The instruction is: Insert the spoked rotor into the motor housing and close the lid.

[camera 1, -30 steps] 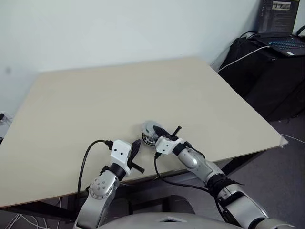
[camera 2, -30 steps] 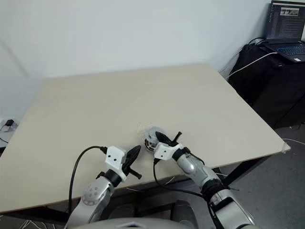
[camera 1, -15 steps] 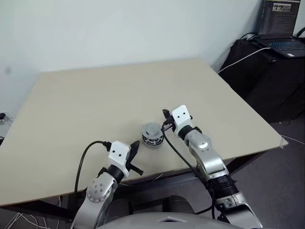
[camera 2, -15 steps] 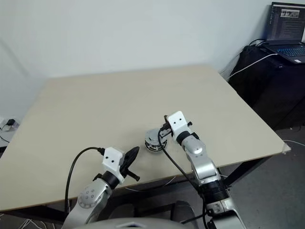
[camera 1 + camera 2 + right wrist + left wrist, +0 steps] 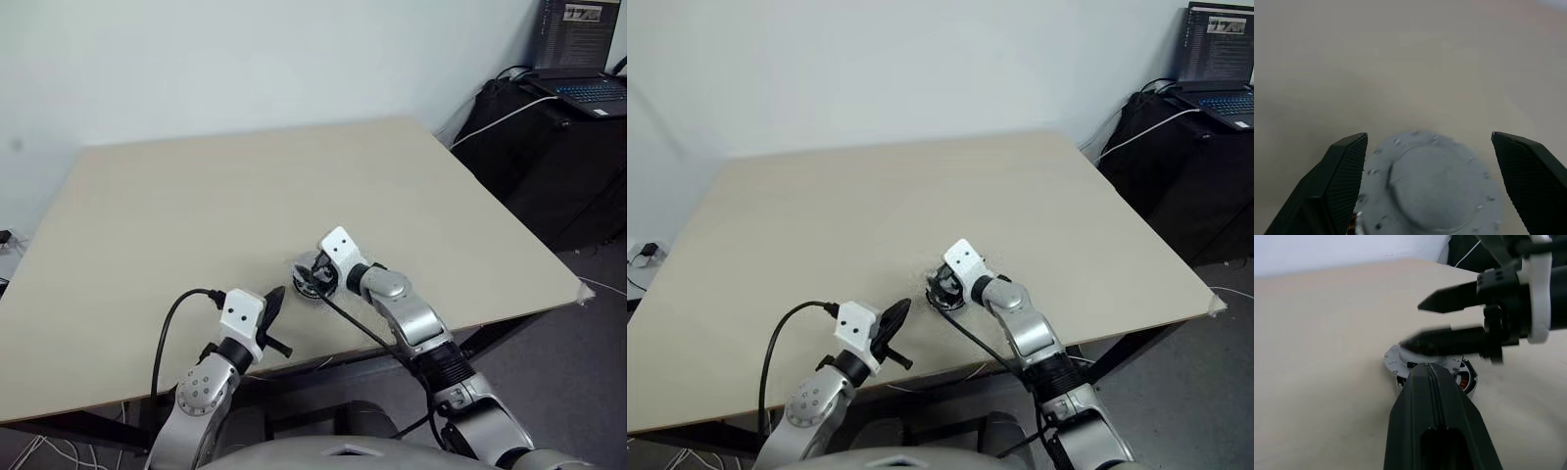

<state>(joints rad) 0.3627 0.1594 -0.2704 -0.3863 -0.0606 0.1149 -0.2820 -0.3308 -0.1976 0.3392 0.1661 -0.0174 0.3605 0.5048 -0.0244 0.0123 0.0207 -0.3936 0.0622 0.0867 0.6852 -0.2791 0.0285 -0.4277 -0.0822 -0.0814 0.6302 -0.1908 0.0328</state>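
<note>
At the lower left of the left eye view, the robot's left gripper (image 5: 273,302), two black fingers on a white wrist block with a black cable looping from it, hangs over the near edge of the pale beige wooden table (image 5: 196,196) with its fingers pressed together on nothing. Just right of it, near the lower centre of the frame, sits the assembled motor: the round grey metal lid (image 5: 1432,183) with its raised centre lies on top of the dark round motor housing (image 5: 1465,380), whose copper-coloured windings peep out at the side in the left wrist view. The spoked rotor cannot be made out. The right gripper (image 5: 315,278), white-blocked like the other, reaches in from the right and hovers right at the motor; its black fingers (image 5: 1337,181) stand wide apart, one on either side of the lid, clamping nothing. At the upper right, beyond the table, an open dark laptop (image 5: 578,59) rests on a black stand with a white cable (image 5: 495,116) trailing across it.
</note>
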